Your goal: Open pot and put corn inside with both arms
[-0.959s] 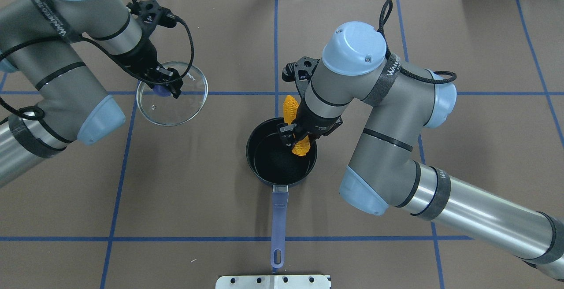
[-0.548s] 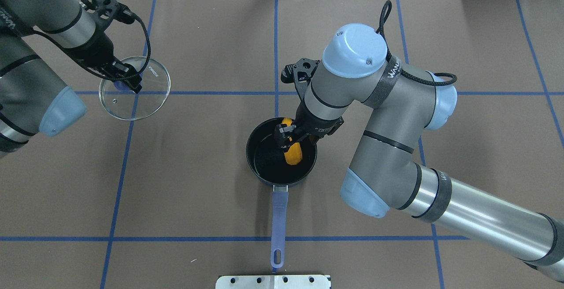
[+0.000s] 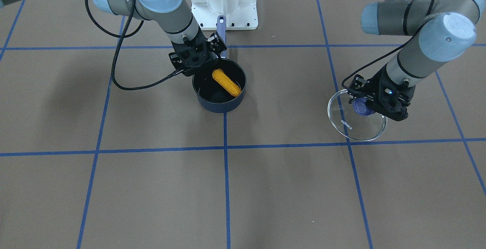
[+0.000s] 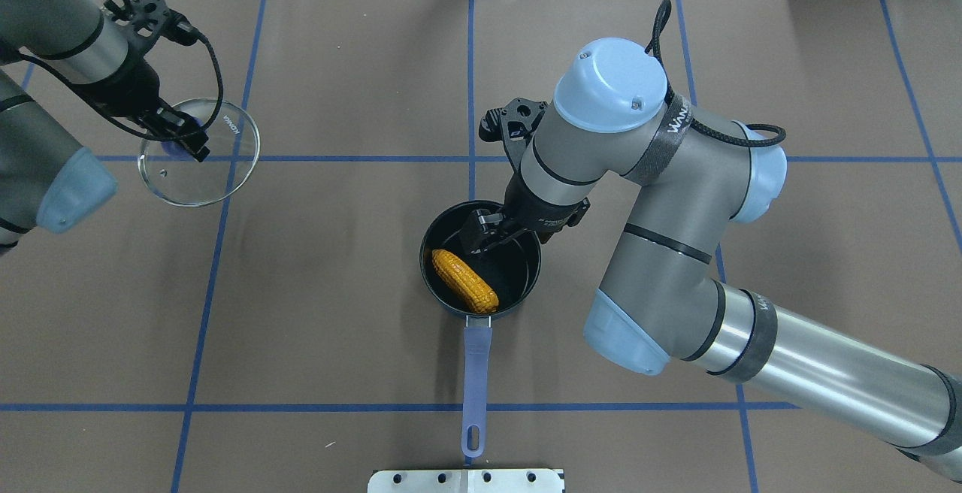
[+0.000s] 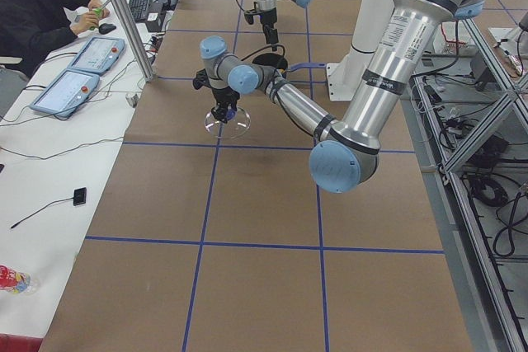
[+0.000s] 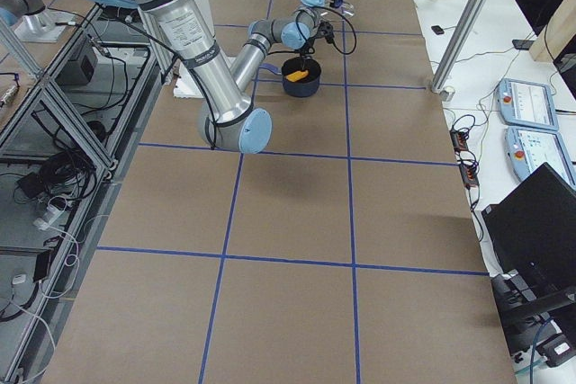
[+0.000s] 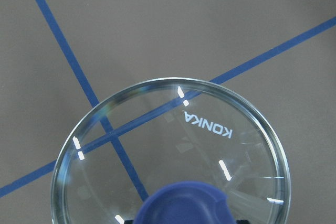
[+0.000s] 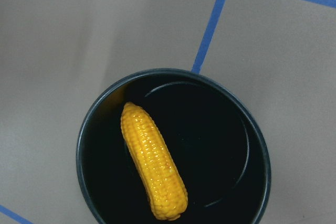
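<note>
The dark navy pot (image 4: 425,276) stands open at the table's middle, its lavender handle (image 4: 476,373) pointing toward the robot. The orange-yellow corn (image 4: 464,280) lies flat inside it, and shows in the right wrist view (image 8: 154,161) and the front view (image 3: 226,82). My right gripper (image 4: 485,231) is open and empty, just over the pot's far rim. My left gripper (image 4: 180,140) is shut on the blue knob (image 7: 184,203) of the round glass lid (image 4: 218,170), far left of the pot, well above the table.
A white mounting plate (image 4: 466,480) sits at the table's near edge, in line with the pot handle. Blue tape lines cross the brown table. An operator (image 5: 41,6) sits at a side desk with control pendants.
My right gripper let go of the corn, which dropped and now lies flat in the pot. My left arm carried the lid further left.
</note>
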Controlling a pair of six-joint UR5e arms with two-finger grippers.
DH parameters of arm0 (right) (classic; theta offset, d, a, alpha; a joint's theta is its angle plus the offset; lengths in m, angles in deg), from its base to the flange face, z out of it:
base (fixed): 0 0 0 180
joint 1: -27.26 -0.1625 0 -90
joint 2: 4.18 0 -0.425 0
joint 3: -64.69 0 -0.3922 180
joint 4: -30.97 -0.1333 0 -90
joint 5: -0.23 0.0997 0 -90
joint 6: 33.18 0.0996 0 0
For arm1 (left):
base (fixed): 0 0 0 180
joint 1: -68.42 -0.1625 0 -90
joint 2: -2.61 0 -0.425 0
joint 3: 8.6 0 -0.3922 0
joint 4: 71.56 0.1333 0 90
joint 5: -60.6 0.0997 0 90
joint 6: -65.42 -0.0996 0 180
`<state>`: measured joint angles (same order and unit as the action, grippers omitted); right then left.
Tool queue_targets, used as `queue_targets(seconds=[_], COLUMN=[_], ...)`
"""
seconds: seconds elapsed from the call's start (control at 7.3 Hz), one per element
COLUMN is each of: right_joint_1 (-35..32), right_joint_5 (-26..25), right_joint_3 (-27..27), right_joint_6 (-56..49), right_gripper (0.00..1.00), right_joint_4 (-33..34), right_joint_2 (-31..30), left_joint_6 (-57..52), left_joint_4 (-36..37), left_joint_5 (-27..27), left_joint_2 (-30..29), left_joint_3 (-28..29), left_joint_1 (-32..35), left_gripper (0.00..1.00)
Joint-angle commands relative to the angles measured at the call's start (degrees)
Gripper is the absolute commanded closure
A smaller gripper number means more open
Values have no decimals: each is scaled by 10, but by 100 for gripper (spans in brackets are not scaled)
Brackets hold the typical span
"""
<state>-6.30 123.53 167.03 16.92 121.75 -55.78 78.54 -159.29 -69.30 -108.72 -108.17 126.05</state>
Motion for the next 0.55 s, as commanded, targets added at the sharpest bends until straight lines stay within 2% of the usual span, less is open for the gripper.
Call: queue_targets(seconds=[0.0,0.41], right_joint_1=[-5,-21], right_joint_5=[0,0], right_joint_3=[9,8], right_joint_6=[0,-1], right_gripper=[0,0], right_joint_4=[0,0], right_joint_2=[-2,-7], left_joint_6=[-69,-88], left_joint_4=[-1,-13], left_joint_5=[0,-1], left_joint_2=[44,64], left_joint_3=[0,25], left_joint_1=[21,17], left_gripper=[41,40])
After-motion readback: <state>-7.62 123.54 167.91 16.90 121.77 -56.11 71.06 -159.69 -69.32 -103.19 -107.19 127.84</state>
